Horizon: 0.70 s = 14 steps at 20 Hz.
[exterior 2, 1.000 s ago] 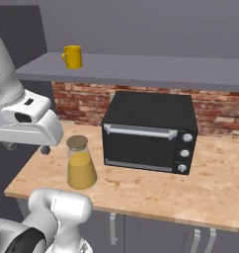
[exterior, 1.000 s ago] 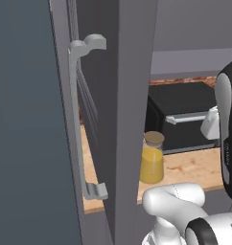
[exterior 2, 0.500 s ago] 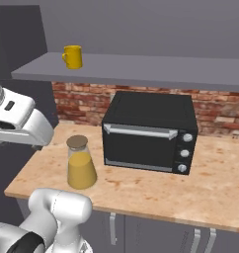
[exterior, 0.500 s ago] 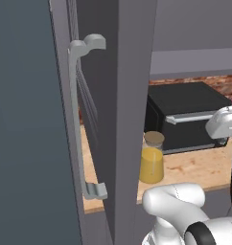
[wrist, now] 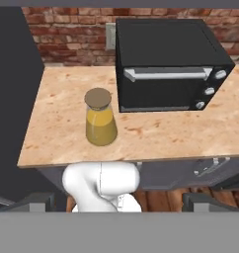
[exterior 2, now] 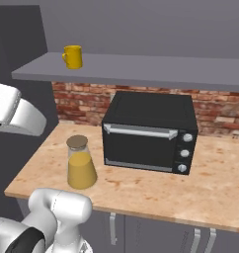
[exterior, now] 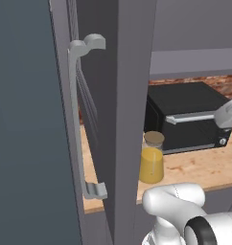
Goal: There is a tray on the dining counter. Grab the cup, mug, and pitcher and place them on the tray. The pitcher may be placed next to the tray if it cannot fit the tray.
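The pitcher [exterior 2: 81, 165], a clear carafe of orange juice with a cork lid, stands upright near the left end of a brick-backed counter [exterior 2: 200, 192]. It also shows in the left base view as the pitcher [exterior: 151, 161] and in the hand view as the pitcher [wrist: 100, 121]. The mug [exterior 2: 72, 56], squat and yellow with a handle, sits on the grey wall shelf [exterior 2: 151, 66] above. My gripper [wrist: 119, 203] hangs well back from the counter, high above the pitcher, with its dark fingertips [wrist: 35, 202] far apart and nothing between them. The cup, the tray and the dining counter are out of view.
A black toaster oven [exterior 2: 148, 131] stands right of the pitcher, about a hand's width away. A tall dark cabinet with a long grey handle [exterior: 79, 119] walls off the counter's left end. The counter's right part [wrist: 190, 131] lies bare in front of the oven.
My arm's white upper part has swung back from the counter, sliding toward the left edge of the right base view and the right edge of the left base view. Pitcher and mug stay put.
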Tool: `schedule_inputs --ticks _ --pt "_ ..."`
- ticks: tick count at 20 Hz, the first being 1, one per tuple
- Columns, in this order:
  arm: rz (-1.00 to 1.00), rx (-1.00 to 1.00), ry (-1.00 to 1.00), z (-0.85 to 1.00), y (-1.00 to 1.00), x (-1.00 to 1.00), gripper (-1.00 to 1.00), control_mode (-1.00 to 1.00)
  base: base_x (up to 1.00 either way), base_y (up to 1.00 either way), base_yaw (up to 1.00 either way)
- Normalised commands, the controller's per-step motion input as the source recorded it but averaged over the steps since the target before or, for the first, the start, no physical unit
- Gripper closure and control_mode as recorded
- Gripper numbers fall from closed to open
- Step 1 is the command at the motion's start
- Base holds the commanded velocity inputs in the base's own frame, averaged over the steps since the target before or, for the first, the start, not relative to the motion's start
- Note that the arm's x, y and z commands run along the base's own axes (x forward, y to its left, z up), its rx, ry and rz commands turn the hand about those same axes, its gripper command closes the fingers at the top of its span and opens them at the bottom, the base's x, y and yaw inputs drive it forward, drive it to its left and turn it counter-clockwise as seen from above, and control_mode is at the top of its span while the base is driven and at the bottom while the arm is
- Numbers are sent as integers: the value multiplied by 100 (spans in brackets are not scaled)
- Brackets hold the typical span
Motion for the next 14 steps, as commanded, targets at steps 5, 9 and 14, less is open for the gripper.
schedule_inputs --ticks 5,9,14 --pt "0 0 -16 0 4 4 -100 -100 0 0 0" --pt "0 0 -18 2 2 1 -100 -100 0 0 0" --pt "1 0 -23 13 11 0 -100 -100 0 0 0"
